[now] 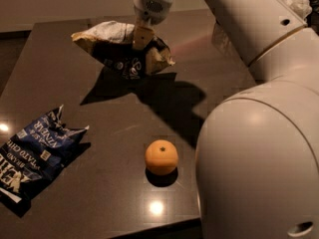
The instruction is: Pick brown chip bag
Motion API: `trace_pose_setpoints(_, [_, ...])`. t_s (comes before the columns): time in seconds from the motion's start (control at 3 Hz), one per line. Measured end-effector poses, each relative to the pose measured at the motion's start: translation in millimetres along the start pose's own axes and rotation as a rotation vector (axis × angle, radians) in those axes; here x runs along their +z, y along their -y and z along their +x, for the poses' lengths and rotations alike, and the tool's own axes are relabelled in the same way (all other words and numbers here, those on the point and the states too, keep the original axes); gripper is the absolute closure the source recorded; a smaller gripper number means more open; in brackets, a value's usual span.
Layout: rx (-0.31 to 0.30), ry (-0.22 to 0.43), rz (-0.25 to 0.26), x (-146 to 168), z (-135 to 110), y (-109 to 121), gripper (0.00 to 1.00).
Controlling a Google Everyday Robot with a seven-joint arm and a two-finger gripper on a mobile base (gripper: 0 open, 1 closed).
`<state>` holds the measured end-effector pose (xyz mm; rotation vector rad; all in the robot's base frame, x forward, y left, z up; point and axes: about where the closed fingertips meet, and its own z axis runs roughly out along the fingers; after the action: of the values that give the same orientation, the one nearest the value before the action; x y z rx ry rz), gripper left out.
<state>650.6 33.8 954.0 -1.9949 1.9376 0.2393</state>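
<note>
The brown chip bag hangs just above the far bench, clamped in the pincer, so the pick looks all but done.

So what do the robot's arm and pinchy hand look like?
The arm is smooth, white and fat, built of rounded tubes with dark seams and small round holes. No cables show. The gripper, up top by the bag, has a white wrist with a dotted grille and a pale tan finger.
</note>
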Motion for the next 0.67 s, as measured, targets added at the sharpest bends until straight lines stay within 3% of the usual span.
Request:
trace_pose_setpoints(0.33, [-0.076,0.079,0.054,-47,-10,1,1.00])
trace_pose_setpoints(0.67, [-0.098,0.118,0.088,-69,-11,4,1.00])
